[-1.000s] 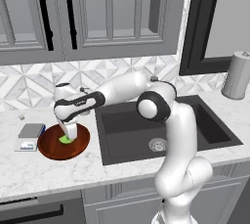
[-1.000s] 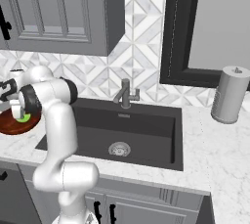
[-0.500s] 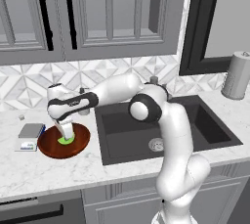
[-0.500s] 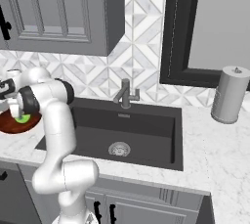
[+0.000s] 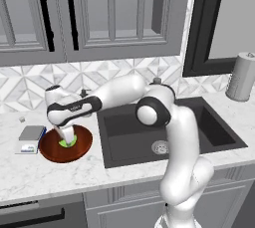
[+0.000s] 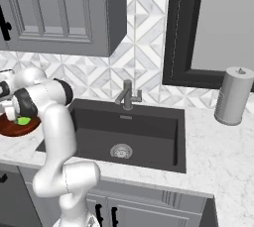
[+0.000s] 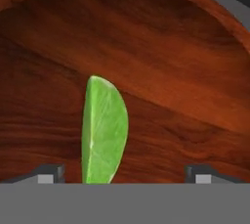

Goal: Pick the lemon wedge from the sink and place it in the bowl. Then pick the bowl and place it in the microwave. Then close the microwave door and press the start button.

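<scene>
The reddish-brown wooden bowl (image 5: 82,145) stands on the counter left of the dark sink (image 5: 211,133). The green lemon wedge (image 5: 66,143) lies in its middle. My gripper (image 5: 64,136) hangs straight over the bowl, pointing down. In the hand view the lemon wedge (image 7: 103,130) rests on the bowl (image 7: 171,71) floor, and my gripper (image 7: 125,173) is open with its tips far apart on either side, touching nothing. The right base view shows the bowl (image 6: 12,128) and wedge (image 6: 23,120) at the far left, beside the sink (image 6: 149,132). The microwave is out of view.
A flat grey block (image 5: 31,136) lies just left of the bowl. The faucet (image 6: 128,94) rises behind the sink. A paper towel roll (image 5: 241,76) stands at the far right of the counter. Grey cabinets hang above.
The jaws have spread from nearly shut to wide apart, letting go of the lemon wedge, which now lies in the bowl. The arm has hardly moved.
</scene>
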